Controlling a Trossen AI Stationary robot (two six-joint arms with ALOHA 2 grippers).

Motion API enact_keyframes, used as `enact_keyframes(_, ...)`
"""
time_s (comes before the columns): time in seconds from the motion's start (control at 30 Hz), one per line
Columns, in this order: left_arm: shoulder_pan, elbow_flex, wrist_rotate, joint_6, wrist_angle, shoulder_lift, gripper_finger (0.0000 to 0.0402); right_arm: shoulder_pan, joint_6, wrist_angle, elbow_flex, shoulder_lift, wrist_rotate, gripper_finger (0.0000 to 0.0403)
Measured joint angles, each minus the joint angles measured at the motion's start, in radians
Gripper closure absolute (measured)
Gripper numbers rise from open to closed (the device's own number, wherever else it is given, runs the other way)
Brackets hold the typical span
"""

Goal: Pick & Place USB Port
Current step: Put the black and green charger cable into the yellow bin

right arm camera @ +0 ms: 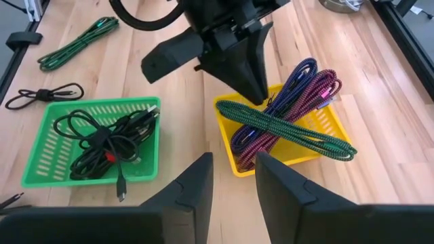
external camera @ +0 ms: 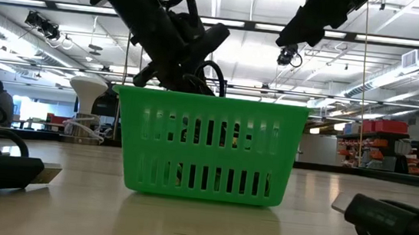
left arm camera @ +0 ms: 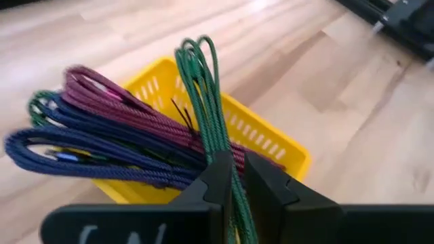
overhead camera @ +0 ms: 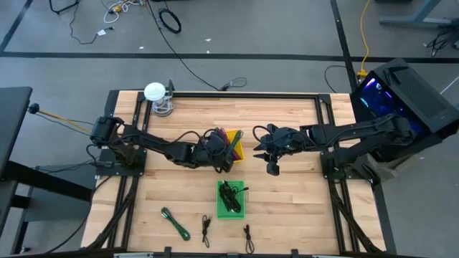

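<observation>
The left gripper (left arm camera: 234,177) hangs over the yellow basket (right arm camera: 285,139) near the middle of the counter (overhead camera: 287,208); its jaws are closed tight on a green braided cable (left arm camera: 207,102), the coil's loops reaching out over the basket while the strands pass down between the fingers (left arm camera: 210,186); from the right wrist view the same green cable (right arm camera: 285,129) lies slanting across the top of the basket, above a bundle of blue cables (right arm camera: 261,132) and magenta cables (right arm camera: 319,88) that stick out over the far rim; the right gripper (right arm camera: 230,176) hovers in the air just beside the yellow basket, on the right arm's side, its jaws parted a little with nothing between them; nearer the front edge stands a green basket (right arm camera: 51,146) holding a tangle of black cables (right arm camera: 108,142); another coiled green cable (overhead camera: 175,223) lies on the bare counter toward the front left, and two small black cables (overhead camera: 206,229) lie near the front edge, well apart from the baskets
</observation>
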Motion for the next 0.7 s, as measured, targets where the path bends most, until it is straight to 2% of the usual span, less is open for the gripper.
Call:
enact_keyframes(0.43,-0.005,0.000,0.147,-0.089,-0.112,0.003,0.0358,0.000,0.013,0.000,0.000,0.000,0.000,0.0292)
enact_keyframes(0.5,-0.013,0.000,0.128,-0.080,-0.110,0.003,0.0358,0.000,0.013,0.000,0.000,0.000,0.000,0.0292)
enact_keyframes(0.63,-0.038,0.000,0.009,-0.036,-0.107,-0.004,0.0358,0.000,0.016,0.000,0.000,0.000,-0.001,0.0292)
enact_keyframes(0.7,-0.047,0.000,0.012,-0.026,-0.113,-0.023,0.0358,0.000,0.016,-0.001,0.000,0.000,-0.006,0.0292)
